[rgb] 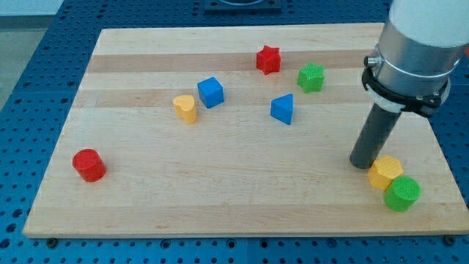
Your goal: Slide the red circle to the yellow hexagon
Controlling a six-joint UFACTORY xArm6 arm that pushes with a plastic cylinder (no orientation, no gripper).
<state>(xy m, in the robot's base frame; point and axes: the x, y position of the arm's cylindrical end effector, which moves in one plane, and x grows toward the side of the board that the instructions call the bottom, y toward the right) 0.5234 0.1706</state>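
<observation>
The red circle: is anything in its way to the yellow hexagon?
No block lies on the straight line from the red circle to the yellow hexagon. My tip stands just left of the hexagon, on that line.

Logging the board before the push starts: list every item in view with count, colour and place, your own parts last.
red circle: 1, red, near the view's bottom left
yellow hexagon: 1, yellow, near the view's bottom right, touching the green circle
green circle: 1, green, lower right of the hexagon
red star: 1, red, top centre
green star: 1, green, right of the red star
blue cube: 1, blue, centre left
yellow heart: 1, yellow, just left of the cube
blue triangle: 1, blue, centre
wooden board: 1, light wood, under everything
my tip: 1, dark rod end, just left of the yellow hexagon, far from the red circle
</observation>
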